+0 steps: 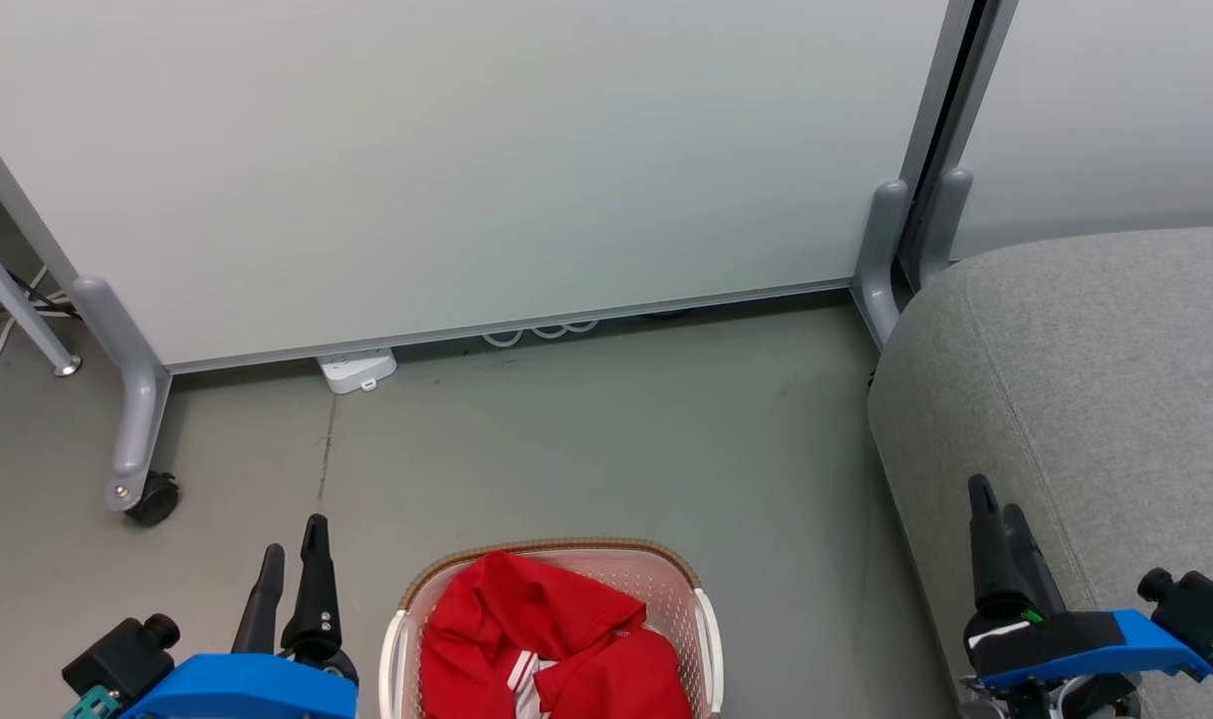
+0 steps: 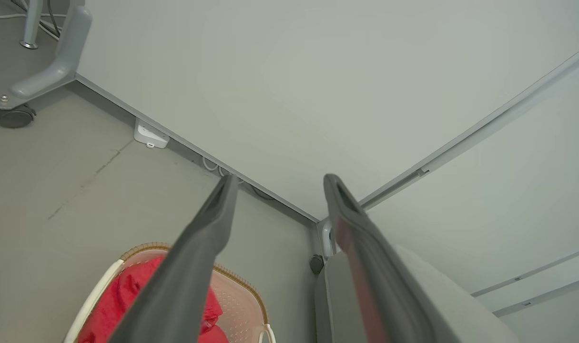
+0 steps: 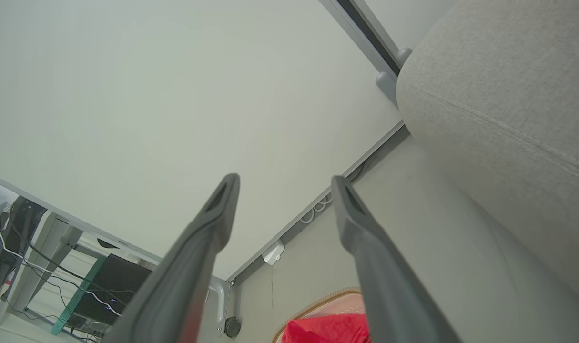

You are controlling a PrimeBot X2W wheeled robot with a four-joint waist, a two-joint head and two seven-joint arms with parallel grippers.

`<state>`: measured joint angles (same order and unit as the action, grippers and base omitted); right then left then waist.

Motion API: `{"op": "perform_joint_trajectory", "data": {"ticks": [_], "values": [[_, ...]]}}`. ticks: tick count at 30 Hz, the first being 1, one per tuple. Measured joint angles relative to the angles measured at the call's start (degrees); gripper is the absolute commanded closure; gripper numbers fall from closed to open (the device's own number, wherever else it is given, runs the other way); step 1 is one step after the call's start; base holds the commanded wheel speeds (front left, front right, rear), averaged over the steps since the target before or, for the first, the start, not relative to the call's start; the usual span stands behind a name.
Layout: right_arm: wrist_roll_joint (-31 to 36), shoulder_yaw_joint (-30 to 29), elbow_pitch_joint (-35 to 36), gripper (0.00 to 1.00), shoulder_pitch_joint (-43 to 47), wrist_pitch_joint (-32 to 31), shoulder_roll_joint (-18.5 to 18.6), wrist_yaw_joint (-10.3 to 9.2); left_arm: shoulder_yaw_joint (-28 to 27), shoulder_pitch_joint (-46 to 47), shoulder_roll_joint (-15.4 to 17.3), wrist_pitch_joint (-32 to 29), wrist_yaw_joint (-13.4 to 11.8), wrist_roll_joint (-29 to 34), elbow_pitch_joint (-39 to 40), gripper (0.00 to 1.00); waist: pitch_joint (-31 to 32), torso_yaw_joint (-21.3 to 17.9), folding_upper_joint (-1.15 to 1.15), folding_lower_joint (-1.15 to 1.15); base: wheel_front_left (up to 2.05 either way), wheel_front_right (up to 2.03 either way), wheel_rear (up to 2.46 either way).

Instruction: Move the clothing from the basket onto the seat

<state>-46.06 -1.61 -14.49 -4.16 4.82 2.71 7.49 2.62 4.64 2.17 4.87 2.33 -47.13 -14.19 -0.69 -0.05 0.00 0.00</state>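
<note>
Bright red clothing with a white striped trim lies heaped in the cream basket, which stands on the floor at the bottom centre of the head view. The light grey seat rises at the right. My left gripper hangs open just left of the basket, holding nothing. My right gripper is open over the seat's front edge, also holding nothing. The left wrist view shows the clothing, the basket rim and the seat. The right wrist view catches the clothing and the seat.
A pale partition panel on grey feet with a caster closes off the far side. A white power strip and cables lie at its base. Grey floor stretches between basket, partition and seat.
</note>
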Motion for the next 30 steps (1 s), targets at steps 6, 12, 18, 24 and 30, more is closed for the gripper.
{"op": "perform_joint_trajectory", "data": {"ticks": [6,12,18,24,30], "values": [[4.28,0.36,0.01,0.00,-0.14,1.12,0.01,0.00,0.55,0.02,0.07,1.03,-0.25,4.01,0.22,0.00,-0.05,-0.03,0.00,0.00,0.00,0.00,0.00],[8.49,0.81,0.00,0.00,-0.30,1.92,0.01,0.00,1.13,0.09,0.12,2.05,-0.67,7.84,0.23,0.00,-0.13,0.01,0.00,0.00,0.00,0.00,0.00],[12.34,1.09,-0.15,0.00,-0.34,2.93,0.01,0.00,1.51,0.24,0.16,2.89,-0.85,10.87,0.33,0.00,-0.14,0.01,0.00,0.00,0.00,0.00,0.00],[16.02,1.19,-0.08,0.00,-0.35,3.70,0.02,0.00,1.87,0.30,0.22,3.88,-0.98,13.97,0.21,0.00,-0.17,0.06,0.00,0.00,0.00,0.00,0.00],[19.56,1.42,0.05,0.00,-0.36,4.46,0.02,0.00,2.24,0.63,0.31,4.75,-1.36,17.19,0.19,0.00,-0.13,0.08,0.00,0.00,0.00,0.00,0.00]]}}
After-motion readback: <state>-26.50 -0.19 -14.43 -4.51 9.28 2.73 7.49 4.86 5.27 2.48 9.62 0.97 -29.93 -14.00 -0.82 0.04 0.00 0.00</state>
